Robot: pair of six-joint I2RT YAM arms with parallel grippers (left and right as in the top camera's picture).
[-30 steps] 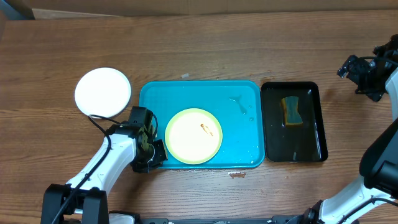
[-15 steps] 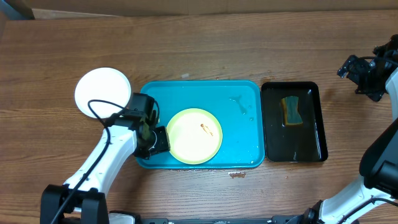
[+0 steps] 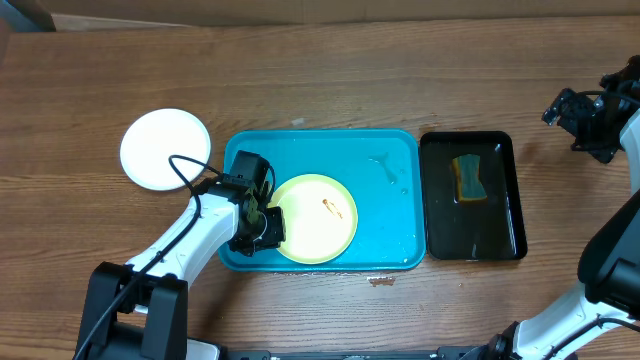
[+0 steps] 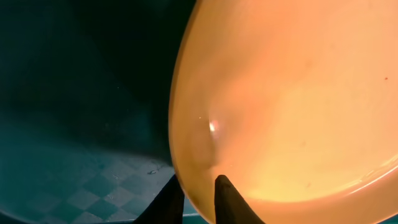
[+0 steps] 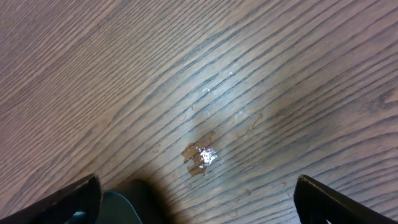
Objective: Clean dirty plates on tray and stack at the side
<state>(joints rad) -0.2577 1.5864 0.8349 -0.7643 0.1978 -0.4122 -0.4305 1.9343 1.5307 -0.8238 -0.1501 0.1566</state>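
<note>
A pale yellow-green plate [image 3: 315, 225] with a small reddish-brown smear lies in the turquoise tray [image 3: 390, 145]. My left gripper [image 3: 268, 228] is at the plate's left rim. In the left wrist view its fingertips [image 4: 198, 193] are slightly open around the rim of the plate [image 4: 292, 106], one finger under and one over, above the tray floor [image 4: 74, 124]. A white plate [image 3: 165, 148] lies on the table left of the tray. My right gripper [image 3: 580, 120] is open and empty at the far right, over bare wood in the right wrist view [image 5: 196, 193].
A narrow black tray [image 3: 495, 235] right of the turquoise tray holds a yellow-green sponge [image 3: 467, 177]. Water drops sit in the turquoise tray's back right corner. A small wet spot [image 5: 200, 155] lies on the wood below my right gripper.
My left gripper has moved right, from just inside the tray's left wall onto the yellow-green plate's left rim. The right arm has not moved.
</note>
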